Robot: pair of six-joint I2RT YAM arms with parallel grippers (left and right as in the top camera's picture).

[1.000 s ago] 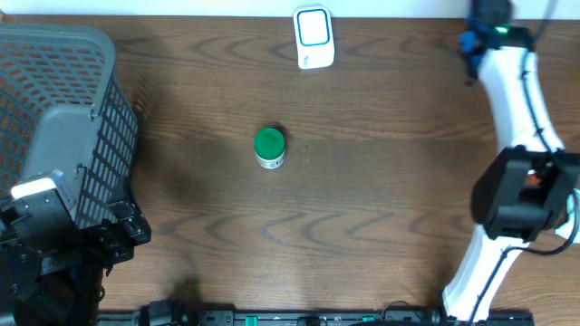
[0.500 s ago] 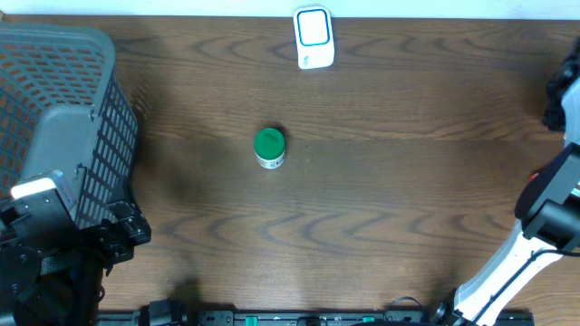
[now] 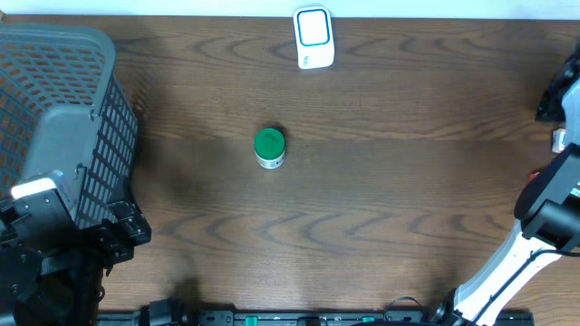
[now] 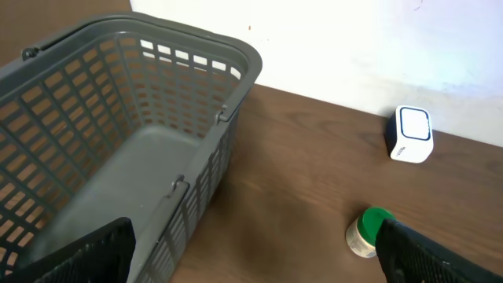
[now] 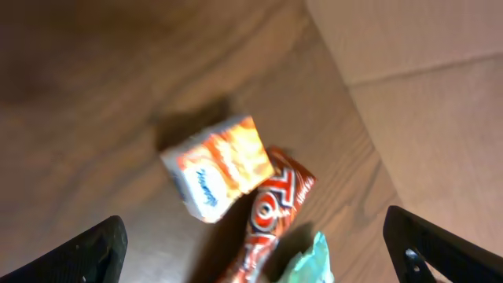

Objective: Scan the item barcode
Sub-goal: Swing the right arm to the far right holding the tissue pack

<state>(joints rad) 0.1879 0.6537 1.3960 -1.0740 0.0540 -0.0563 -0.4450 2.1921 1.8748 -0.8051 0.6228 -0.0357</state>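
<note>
A small jar with a green lid stands mid-table, also seen in the left wrist view. The white scanner with a blue ring sits at the back edge. My left gripper is open and empty, high beside the basket and far from the jar. My right gripper is open above a small orange-and-white box, a red wrapped bar and a teal packet, touching none of them. In the overhead view its arm runs off the right edge.
A grey plastic basket fills the left side, empty as far as the left wrist view shows. A cardboard wall stands just right of the snack items. Bare brown wood surrounds the jar.
The right arm swung from the back right corner out past the right edge of the overhead view. The jar, scanner, basket and left arm have not moved.
</note>
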